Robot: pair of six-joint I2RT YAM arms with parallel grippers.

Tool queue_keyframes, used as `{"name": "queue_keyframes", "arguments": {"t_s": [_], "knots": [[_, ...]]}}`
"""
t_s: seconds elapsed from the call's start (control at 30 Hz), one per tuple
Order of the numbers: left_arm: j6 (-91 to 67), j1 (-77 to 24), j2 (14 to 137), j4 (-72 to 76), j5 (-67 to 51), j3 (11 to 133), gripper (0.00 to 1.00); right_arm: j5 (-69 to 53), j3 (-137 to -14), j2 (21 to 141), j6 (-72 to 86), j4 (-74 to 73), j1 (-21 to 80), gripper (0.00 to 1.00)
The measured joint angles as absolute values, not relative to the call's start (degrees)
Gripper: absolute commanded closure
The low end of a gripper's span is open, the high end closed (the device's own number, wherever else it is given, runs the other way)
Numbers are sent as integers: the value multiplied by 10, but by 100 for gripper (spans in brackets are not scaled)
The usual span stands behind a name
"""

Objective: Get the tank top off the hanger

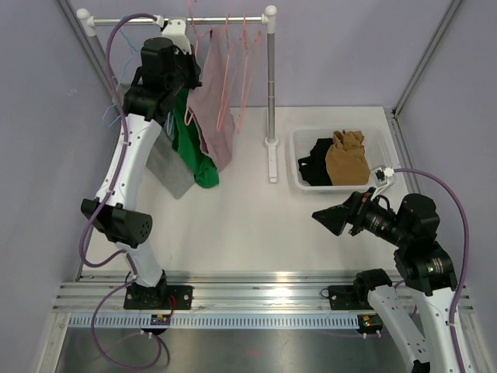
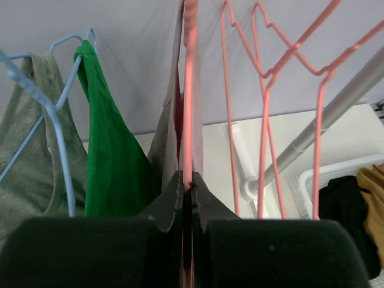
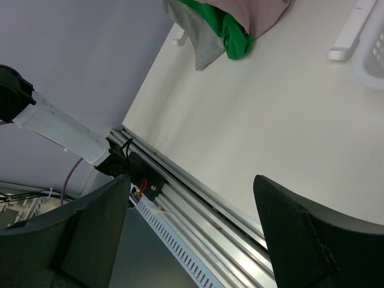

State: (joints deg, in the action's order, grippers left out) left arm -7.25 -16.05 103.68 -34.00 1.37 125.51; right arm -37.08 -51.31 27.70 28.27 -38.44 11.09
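A mauve tank top [image 1: 213, 109] hangs on a pink hanger [image 2: 189, 90] from the rack's rod [image 1: 225, 19]. My left gripper [image 2: 186, 180] is raised to the rod and shut on that hanger's thin wire, with the tank top's fabric [image 2: 171, 138] close to the jaws. In the top view the left gripper [image 1: 189, 48] sits against the garment's upper left edge, and its fingertips are hidden there. My right gripper [image 1: 330, 220] hovers high over the table's right side, open and empty, and its wrist view shows the right gripper [image 3: 192, 198] aimed at the front rail.
A green tank top [image 2: 111, 162] and a grey one [image 2: 30, 162] hang on blue hangers [image 2: 57, 120] to the left. Empty pink hangers [image 2: 264, 120] hang to the right. The rack's post [image 1: 272, 85] stands mid-table. A white basket [image 1: 299, 140] holds black and tan clothes.
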Motion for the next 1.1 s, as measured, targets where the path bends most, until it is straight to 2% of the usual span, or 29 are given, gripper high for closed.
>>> {"name": "queue_keyframes", "arguments": {"t_s": [0.2,0.4,0.87,1.1], "knots": [[-105,-161,975,-350,-2,1242,100,-371,-519,277,279,-389,111,10],[-165,-161,851,-356,-14,1148,100,-371,-534,277,278,-389,111,10],[-270,-183,389,-324,-112,746,100,-405,-557,279,284,-375,111,7],[-312,-183,186,-365,-141,601,100,-467,-510,294,338,-266,111,1]]}}
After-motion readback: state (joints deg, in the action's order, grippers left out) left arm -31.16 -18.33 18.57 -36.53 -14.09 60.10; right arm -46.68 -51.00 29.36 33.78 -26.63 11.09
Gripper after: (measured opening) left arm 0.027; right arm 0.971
